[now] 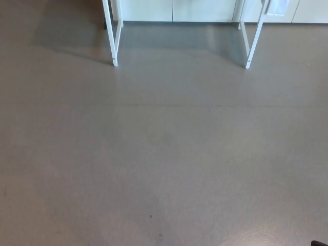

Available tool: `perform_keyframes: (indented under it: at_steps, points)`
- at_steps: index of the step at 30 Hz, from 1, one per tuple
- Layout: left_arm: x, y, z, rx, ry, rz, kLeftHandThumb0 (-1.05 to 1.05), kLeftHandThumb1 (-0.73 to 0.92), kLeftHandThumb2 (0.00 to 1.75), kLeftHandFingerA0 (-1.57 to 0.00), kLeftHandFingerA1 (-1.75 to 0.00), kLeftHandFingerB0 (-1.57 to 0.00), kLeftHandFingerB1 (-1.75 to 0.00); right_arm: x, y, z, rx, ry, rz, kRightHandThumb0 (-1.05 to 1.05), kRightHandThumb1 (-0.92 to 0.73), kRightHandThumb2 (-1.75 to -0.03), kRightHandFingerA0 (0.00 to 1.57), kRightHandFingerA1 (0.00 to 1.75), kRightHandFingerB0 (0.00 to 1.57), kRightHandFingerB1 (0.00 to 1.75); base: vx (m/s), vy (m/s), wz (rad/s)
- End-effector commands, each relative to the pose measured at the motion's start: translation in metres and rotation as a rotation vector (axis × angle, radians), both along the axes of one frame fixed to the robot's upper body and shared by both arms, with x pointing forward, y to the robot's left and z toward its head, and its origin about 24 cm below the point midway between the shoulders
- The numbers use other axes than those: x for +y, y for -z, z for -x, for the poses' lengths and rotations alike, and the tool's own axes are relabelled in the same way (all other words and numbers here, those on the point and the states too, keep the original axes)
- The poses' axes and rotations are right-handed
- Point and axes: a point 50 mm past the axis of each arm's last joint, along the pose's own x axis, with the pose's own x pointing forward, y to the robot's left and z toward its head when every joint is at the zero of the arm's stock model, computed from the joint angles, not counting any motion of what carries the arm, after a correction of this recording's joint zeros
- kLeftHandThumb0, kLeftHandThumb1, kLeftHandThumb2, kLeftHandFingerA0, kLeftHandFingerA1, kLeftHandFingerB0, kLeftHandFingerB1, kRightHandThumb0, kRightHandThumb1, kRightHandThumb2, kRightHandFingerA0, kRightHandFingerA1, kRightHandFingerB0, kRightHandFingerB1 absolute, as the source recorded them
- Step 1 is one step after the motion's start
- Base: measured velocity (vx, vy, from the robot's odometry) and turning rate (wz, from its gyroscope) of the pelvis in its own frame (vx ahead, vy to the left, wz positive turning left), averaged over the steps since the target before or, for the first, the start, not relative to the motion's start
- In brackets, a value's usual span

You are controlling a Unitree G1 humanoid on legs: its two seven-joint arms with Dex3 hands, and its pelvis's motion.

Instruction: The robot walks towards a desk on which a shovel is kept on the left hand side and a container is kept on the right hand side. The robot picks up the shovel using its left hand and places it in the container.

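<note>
Nearest lies bare grey floor (154, 169), with only a dark tip of the right robot hand in view, so I cannot tell how the hands' fingers stand. Farther off stand the white legs of the desk (114, 36); its top lies above the frame, so shovel and container are unseen, the walk unfinished.

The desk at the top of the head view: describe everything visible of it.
Only the lower frame of the desk shows; its top is cut off by the picture's upper edge, so nothing on it can be seen. Two pairs of thin white legs, apparently painted metal, slant down to the grey floor: the left pair and the right pair. They stand upright on the floor before a pale wall or cabinet front. A soft shadow lies beneath.
</note>
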Motion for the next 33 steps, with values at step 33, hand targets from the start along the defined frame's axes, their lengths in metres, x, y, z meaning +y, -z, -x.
perform_keyframes:
  at_steps: [33]
  points:
    - [0.0010, -0.0047, -0.0007, -0.047, 0.043, -0.034, -0.67, 0.64, 0.87, -0.28, -0.43, -0.19, -0.39, -0.0005, -0.0001, -0.0053, 0.006, -0.053, 0.046, -0.43, -0.68, -0.59, 0.45, 0.50, 0.34, 0.43, 0.02, 0.067, -0.04]
